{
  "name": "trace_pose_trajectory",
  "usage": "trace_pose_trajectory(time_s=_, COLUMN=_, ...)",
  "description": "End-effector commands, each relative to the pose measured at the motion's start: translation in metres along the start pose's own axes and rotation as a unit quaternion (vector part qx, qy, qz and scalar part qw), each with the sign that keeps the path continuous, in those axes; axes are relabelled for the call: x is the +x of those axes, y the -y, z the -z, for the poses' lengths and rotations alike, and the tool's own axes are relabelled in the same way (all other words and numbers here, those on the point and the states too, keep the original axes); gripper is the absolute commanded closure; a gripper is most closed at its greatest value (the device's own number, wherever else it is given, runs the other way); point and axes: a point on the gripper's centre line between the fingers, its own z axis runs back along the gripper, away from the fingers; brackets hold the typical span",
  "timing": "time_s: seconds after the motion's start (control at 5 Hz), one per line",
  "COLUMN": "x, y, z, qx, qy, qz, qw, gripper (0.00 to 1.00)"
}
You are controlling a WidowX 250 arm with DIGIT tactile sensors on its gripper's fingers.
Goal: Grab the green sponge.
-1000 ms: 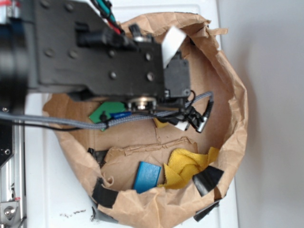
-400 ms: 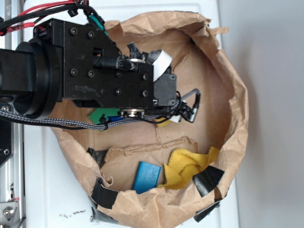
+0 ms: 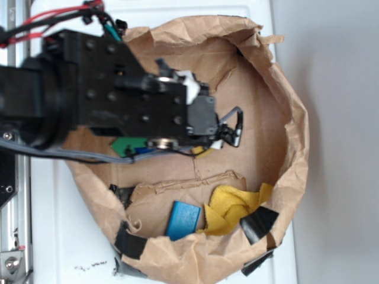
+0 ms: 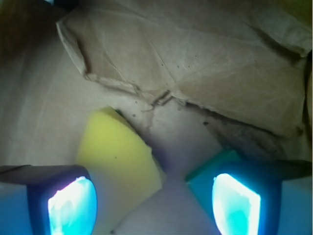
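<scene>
The green sponge [image 3: 126, 145] lies flat on the brown paper floor of the bag, mostly hidden under my black arm [image 3: 118, 94] in the exterior view. In the wrist view only its green corner [image 4: 211, 166] shows, beside and under the right fingertip [image 4: 234, 205]. My gripper [image 4: 154, 205] is open and empty, with its jaws wide apart just above the floor. The left fingertip [image 4: 71, 205] hangs over a flat yellow sponge [image 4: 117, 149]. Bare paper lies between the two fingertips.
A crumpled brown paper bag [image 3: 290, 118] walls the whole area, with black tape patches [image 3: 258, 223] on its near rim. A small blue block [image 3: 182, 220] and a crumpled yellow piece [image 3: 234, 208] lie at the near side. A torn paper ridge [image 4: 146, 95] crosses the floor.
My arm has dropped lower into the bag and drawn back to the left. It now covers more of the green sponge than before.
</scene>
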Motion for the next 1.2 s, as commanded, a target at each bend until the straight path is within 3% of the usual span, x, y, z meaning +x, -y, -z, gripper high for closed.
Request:
trace_pose_trajectory(time_s=0.0, x=-0.002, y=0.01, z=-0.009, qx=-0.007, qy=0.003, qz=-0.031, qw=0.999, gripper=0.0)
trace_pose_trajectory(time_s=0.4, x=0.002, y=0.018, z=0.032, qx=-0.015, qy=0.04, qz=-0.03, qw=0.999, gripper=0.0)
trace_pose_trajectory(time_s=0.6, x=0.003, y=0.025, z=0.043, qx=0.002, qy=0.051, qz=-0.036, qw=0.998, gripper=0.42)
trace_pose_trajectory(time_s=0.8, x=0.004, y=0.028, z=0.023, qx=0.003, qy=0.027, qz=-0.04, qw=0.999, gripper=1.0)
trace_pose_trajectory(time_s=1.0, x=0.004, y=0.028, z=0.001, qx=0.013, qy=-0.005, qz=-0.035, qw=0.999, gripper=1.0)
